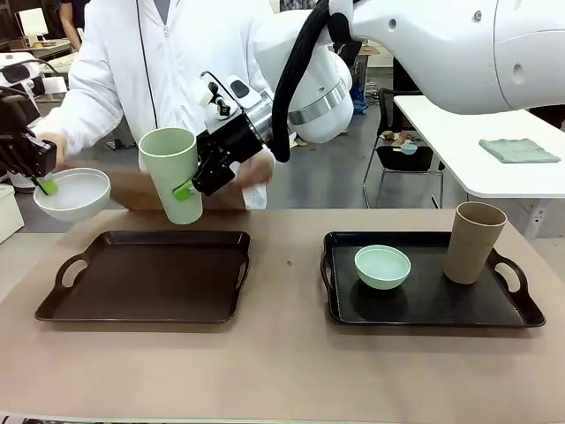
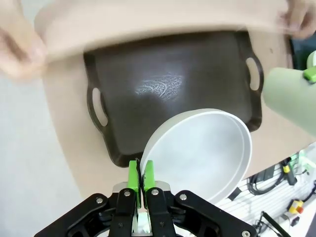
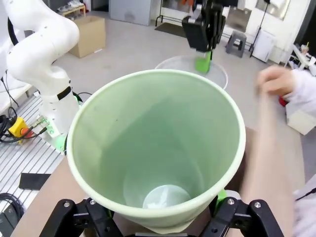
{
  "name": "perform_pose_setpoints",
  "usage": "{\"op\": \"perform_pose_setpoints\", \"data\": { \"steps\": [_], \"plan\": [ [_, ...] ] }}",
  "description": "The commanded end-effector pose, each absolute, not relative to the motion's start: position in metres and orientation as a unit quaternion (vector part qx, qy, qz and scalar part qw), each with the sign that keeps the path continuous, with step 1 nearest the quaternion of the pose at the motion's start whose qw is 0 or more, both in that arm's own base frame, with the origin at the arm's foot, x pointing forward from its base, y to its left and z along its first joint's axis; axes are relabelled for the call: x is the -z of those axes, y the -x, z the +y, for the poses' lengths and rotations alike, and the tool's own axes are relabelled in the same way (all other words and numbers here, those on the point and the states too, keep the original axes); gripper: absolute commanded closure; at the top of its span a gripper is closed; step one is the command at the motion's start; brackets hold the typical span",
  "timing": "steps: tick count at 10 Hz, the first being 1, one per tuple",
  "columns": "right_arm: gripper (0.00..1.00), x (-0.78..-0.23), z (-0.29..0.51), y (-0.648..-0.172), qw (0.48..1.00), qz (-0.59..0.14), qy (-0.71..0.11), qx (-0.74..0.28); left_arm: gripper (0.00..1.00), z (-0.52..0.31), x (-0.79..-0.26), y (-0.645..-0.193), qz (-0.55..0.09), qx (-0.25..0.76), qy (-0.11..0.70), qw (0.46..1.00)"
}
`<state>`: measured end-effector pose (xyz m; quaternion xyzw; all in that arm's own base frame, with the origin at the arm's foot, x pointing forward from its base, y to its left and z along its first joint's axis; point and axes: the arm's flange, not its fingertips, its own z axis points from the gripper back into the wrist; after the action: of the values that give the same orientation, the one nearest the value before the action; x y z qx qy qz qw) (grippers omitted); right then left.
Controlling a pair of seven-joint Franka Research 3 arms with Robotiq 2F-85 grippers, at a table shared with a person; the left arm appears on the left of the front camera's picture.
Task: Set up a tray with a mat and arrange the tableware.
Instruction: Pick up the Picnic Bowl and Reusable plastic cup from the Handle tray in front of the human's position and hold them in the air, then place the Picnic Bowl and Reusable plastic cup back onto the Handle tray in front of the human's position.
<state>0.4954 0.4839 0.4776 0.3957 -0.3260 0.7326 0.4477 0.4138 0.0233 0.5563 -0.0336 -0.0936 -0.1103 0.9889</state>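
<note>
In the front view, your left hand (image 1: 44, 184) is clamped shut on the rim of the small white bowl (image 1: 72, 194), holding it in the air beyond the left handle of the empty tray (image 1: 154, 278). Your right hand (image 1: 183, 187) grips the tall pale-green cup (image 1: 169, 168), jaws spread wide around it, above that tray's far edge. Right of the empty tray on the worktop (image 1: 282, 371), a second tray (image 1: 433, 309) carries the small mint-green bowl (image 1: 382, 267) and the tall brown cup (image 1: 474, 243).

From the left wrist, the green pads (image 2: 133, 175) pinch the bowl's rim over the empty tray's corner. A person (image 2: 17, 44) holds a beige mat (image 2: 163, 22), blurred, at that tray's far side.

From the right wrist, you look into the cup's mouth, the cup sitting between the fingers (image 3: 74, 217).
</note>
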Motion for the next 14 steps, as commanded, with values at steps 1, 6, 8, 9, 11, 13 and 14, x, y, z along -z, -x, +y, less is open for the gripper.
{"op": "perform_pose_setpoints", "data": {
  "steps": [1,6,8,9,11,13,14],
  "plan": [
    [1.00,-0.4877,0.4886,-0.4959,0.442,-0.336,-0.391,-0.734,1.00,0.0257,-0.5526,-0.4183,-0.095,0.114,0.031,0.988],
    [1.00,-0.4877,0.4886,-0.4959,0.442,-0.336,-0.391,-0.734,1.00,0.0257,-0.5526,-0.4183,-0.095,0.114,0.031,0.988],
    [1.00,-0.4877,0.4886,-0.4959,0.442,-0.336,-0.391,-0.734,1.00,0.0257,-0.5526,-0.4183,-0.095,0.114,0.031,0.988],
    [1.00,-0.4877,0.4886,-0.4959,0.442,-0.336,-0.391,-0.734,1.00,0.0257,-0.5526,-0.4183,-0.095,0.114,0.031,0.988],
    [1.00,-0.4877,0.4886,-0.4959,0.442,-0.336,-0.391,-0.734,1.00,0.0257,-0.5526,-0.4183,-0.095,0.114,0.031,0.988],
    [1.00,-0.4877,0.4886,-0.4959,0.442,-0.336,-0.391,-0.734,1.00,0.0257,-0.5526,-0.4183,-0.095,0.114,0.031,0.988],
    [1.00,-0.4877,0.4886,-0.4959,0.442,-0.336,-0.391,-0.734,1.00,0.0257,-0.5526,-0.4183,-0.095,0.114,0.031,0.988]
  ]
}}
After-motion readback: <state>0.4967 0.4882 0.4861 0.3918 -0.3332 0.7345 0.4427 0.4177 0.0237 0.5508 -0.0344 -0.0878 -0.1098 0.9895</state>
